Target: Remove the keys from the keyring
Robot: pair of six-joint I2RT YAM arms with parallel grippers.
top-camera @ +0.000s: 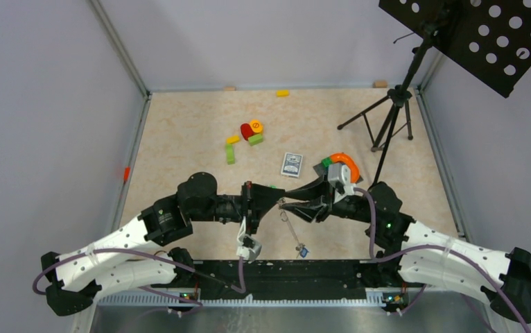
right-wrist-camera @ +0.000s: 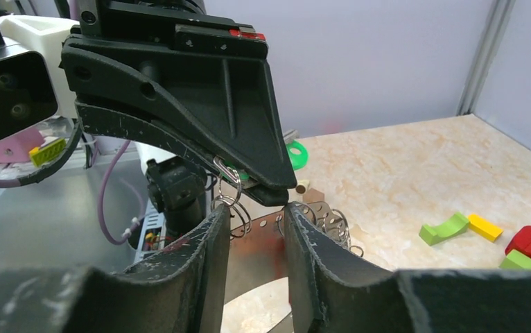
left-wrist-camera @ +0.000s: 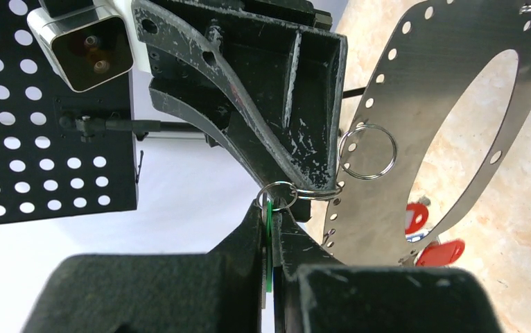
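Left end effector [left-wrist-camera: 271,205] pinches a green-tagged key [left-wrist-camera: 270,250], right end effector [right-wrist-camera: 257,211] spread astride the keyring [left-wrist-camera: 422,83], both nearly touching.

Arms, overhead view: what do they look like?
The left arm and right arm have white shells near the base, black joints and forearms, and a purple cable looped along each. The left claw and right claw are black, wedge-shaped, scuffed white.

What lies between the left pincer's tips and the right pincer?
Small linked split rings, between left pincer and right pincer; left wrist view shows it.
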